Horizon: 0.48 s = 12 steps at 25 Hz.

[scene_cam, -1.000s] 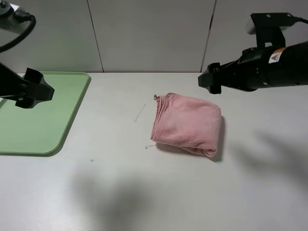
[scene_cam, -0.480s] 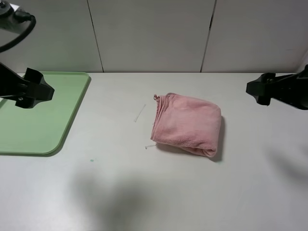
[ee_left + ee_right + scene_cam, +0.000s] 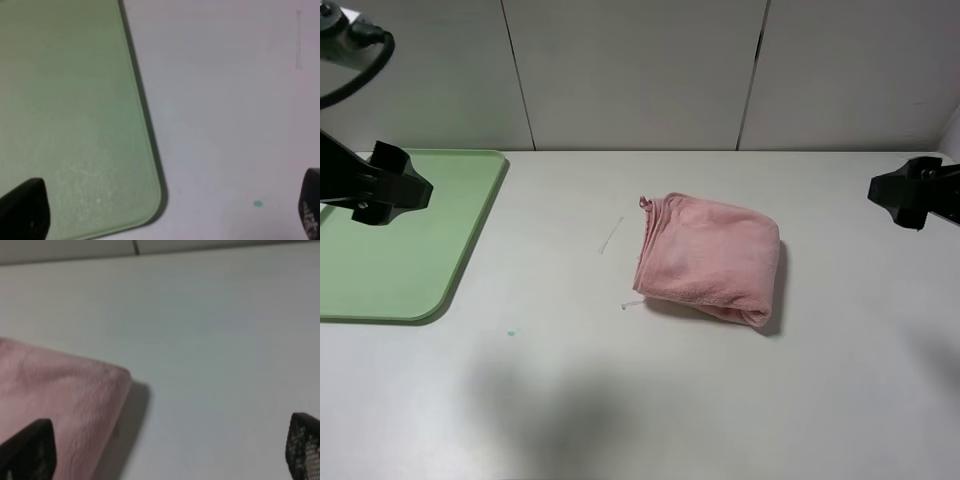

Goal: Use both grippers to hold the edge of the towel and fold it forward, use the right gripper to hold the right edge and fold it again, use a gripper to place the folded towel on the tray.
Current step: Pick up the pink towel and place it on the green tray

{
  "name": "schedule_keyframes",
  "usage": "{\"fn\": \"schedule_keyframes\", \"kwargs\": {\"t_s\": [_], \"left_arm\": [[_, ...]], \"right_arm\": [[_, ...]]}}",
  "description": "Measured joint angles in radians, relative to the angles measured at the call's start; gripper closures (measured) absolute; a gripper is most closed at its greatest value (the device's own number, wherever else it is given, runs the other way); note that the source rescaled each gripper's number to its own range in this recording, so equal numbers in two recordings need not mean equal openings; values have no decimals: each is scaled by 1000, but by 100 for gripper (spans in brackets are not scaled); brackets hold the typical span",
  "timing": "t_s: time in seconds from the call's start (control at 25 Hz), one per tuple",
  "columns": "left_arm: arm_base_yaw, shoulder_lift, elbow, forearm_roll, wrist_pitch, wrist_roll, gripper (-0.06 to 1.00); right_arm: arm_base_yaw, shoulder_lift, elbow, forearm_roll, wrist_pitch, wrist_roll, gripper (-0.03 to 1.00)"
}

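Your left gripper [image 3: 392,186] shows as a chunky, angular block in matte black. Behind it you can see a thick black cable [image 3: 360,62] curving up to a pale silver module [image 3: 334,20]. Your right gripper [image 3: 908,194] has the same flat black finish, with blunt, faceted edges, and in the wrist views one of its fingertips [image 3: 304,446] carries a fine mesh-like texture, while the left arm's fingertips [image 3: 26,212] look much the same.

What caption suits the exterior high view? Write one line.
Folded pink towel lies mid-table, apart from tray, left pincer and right pincer.
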Motion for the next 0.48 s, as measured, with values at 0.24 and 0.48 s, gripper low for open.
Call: {"fn": "schedule_keyframes", "kwargs": {"t_s": [0.24,0.48], "left_arm": [[0,0,0,0,0,0,-5],[0,0,0,0,0,0,-5]], "right_arm": [[0,-62,-14,11,206,0,-3],[-11,-148,-71,-14,418,-28,-3]]}}
